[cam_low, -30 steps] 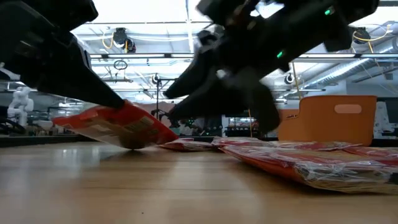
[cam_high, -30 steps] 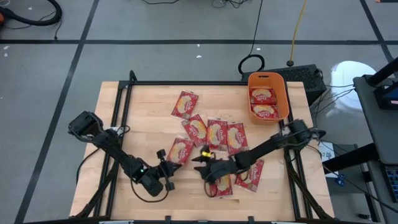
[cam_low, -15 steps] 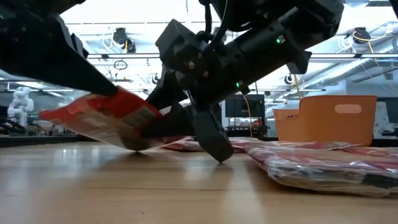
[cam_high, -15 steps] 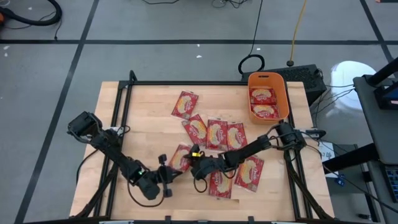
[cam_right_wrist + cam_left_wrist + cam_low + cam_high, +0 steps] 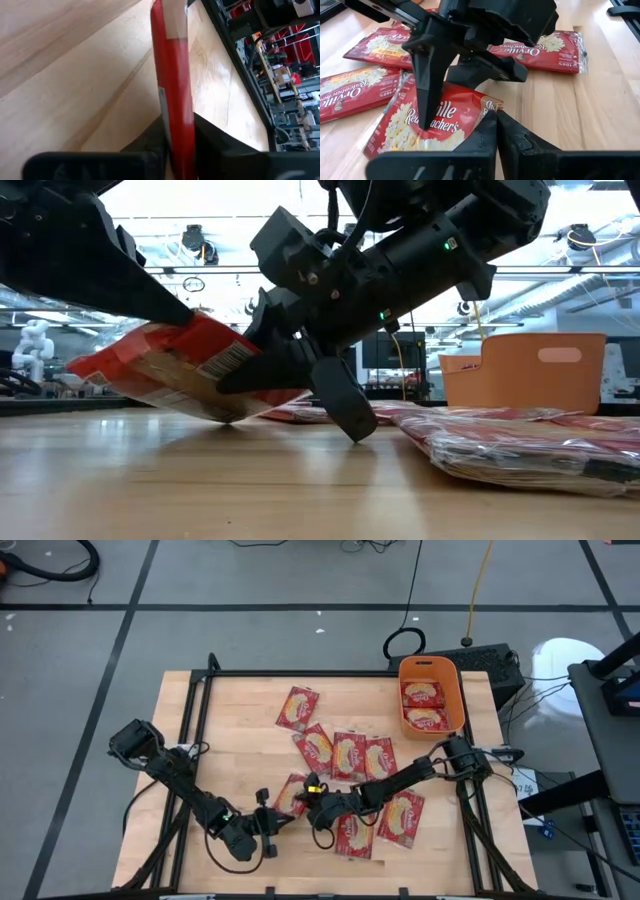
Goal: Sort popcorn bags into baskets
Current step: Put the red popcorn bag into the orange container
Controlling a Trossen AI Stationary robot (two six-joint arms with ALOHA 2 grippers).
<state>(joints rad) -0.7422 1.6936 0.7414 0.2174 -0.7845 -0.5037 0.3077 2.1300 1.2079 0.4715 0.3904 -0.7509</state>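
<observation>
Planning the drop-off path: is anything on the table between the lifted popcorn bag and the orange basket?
Yes: loose popcorn bags lie flat between the lifted bag, pinched by both the left gripper and right gripper, and the orange basket. Nothing tall shows there.

Red popcorn bags bear pale yellow-cream ovals and white lettering; the basket is orange, the table light wood with a black frame.
</observation>
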